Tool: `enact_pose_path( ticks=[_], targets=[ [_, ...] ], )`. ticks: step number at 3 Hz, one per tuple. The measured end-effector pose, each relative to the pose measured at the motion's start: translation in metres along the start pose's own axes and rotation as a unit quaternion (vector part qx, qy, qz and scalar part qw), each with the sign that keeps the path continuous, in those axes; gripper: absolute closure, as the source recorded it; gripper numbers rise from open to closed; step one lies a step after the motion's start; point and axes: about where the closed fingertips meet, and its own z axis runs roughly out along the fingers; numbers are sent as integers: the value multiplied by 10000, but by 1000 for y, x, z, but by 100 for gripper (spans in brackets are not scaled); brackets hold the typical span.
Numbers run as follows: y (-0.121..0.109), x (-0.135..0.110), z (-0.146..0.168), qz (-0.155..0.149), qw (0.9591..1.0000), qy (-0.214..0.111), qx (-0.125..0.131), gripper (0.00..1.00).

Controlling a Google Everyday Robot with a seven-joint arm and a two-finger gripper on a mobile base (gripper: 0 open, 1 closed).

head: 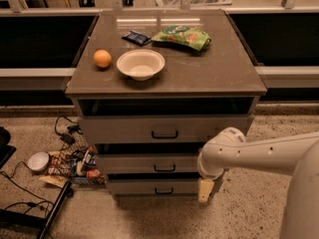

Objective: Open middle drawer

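Observation:
The middle drawer (144, 162) is the second grey front of the cabinet, with a small black bar handle (164, 168). Its front sits a little back from the taller top drawer (124, 129) and about level with the lowest drawer (144, 187). My white arm (249, 151) reaches in from the right, its wrist at the cabinet's right front corner. The gripper (205, 190) hangs below the wrist, beside the right end of the lowest drawer. It is lower than the middle handle and to its right, and apart from it.
On the cabinet top (219, 73) lie an orange (102, 59), a white bowl (140, 63), a green bag (182, 36) and a dark packet (135, 37). Cables, packets (75, 166) and a small white dish (38, 161) litter the floor to the left.

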Motion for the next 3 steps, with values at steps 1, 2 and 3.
enact_pose_path(
  ticks=[1, 2, 3],
  targets=[
    [-8, 2, 4, -230, 9995, 139, 142, 0],
    [-20, 5, 7, -422, 9983, 284, 276, 0],
    [-28, 15, 17, -419, 9979, 397, 296, 0]
  ],
)
